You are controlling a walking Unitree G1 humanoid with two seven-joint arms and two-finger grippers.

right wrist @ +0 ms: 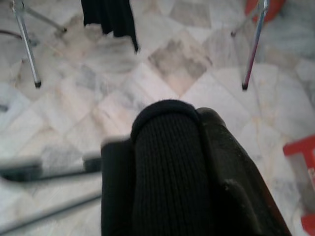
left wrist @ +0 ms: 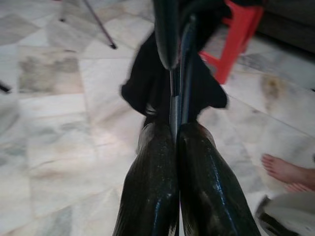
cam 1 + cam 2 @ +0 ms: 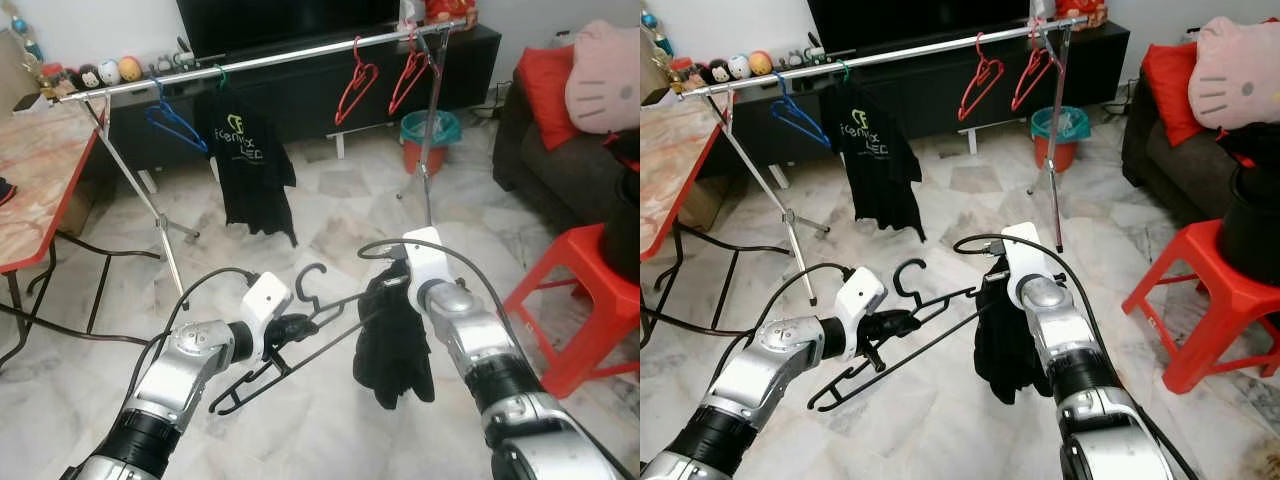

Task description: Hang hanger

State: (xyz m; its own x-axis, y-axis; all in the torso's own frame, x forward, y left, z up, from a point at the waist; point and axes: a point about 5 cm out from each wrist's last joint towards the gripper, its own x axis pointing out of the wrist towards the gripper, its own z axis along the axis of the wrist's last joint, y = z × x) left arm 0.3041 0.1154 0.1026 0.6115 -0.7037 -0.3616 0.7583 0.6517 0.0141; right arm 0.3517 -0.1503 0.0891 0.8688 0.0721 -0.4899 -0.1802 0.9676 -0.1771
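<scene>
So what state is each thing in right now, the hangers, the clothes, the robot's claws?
Black hanger: off the rail, tilted, held beside the hook by the left gripper.
Left gripper: shut on the black hanger.
Black garment: draped over one end of the hanger, at the right gripper.
Rail: standing.
Black shirt: hanging on the rail.
Blue hanger: hung, bare.
Red hangers: hung, bare.

two silver arms, white wrist housings, black two-finger grippers.
left gripper [image 3: 292, 328]: glossy black fingers [image 2: 152, 187], tapered, long; behind it a white boxy wrist block, then a silver rounded joint and a black ribbed forearm collar. a black cable loops over each wrist. right gripper [image 3: 1002, 280]: same white block behind it, silver cylinder segments, black bands between them.
</scene>
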